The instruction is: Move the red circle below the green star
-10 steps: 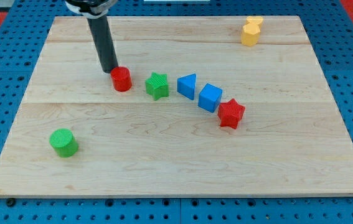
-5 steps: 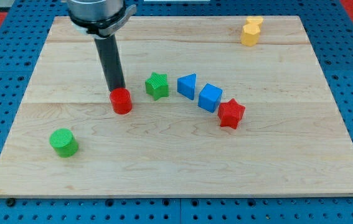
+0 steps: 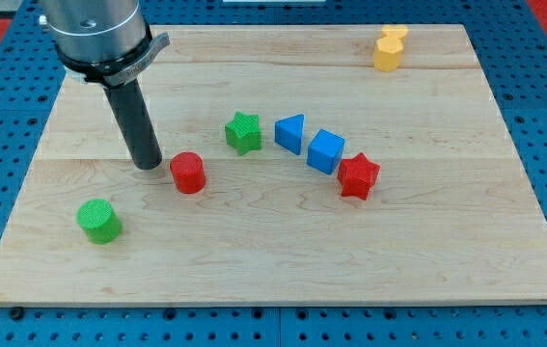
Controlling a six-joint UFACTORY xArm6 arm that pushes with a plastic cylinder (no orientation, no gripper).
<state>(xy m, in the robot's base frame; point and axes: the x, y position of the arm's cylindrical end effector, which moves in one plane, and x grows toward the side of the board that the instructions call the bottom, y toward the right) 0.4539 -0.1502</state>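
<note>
While tip sits left of target block, push step looks half done. Green cylinder (image 3: 98, 221) lower left of frame, untouched. My tip (image 3: 147, 165) left of centre, just beside red circle (image 3: 188, 173), slight gap visible; no fingers on this rig, only rod. Red circle lies lower-left of green star (image 3: 243, 132), not yet beneath it. Judged next move: shove rightward until circle sits under star. Blue triangle (image 3: 291, 133), blue cube (image 3: 326, 150), red star (image 3: 358, 175) further right on table (image 3: 447, 241).

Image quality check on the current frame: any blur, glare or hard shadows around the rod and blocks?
Camera view: evenly lit and sharp; my tip, left of the red circle, shows no motion blur; green star crisp; only soft, short shadows under blocks; no obvious glare on the wooden board.
</note>
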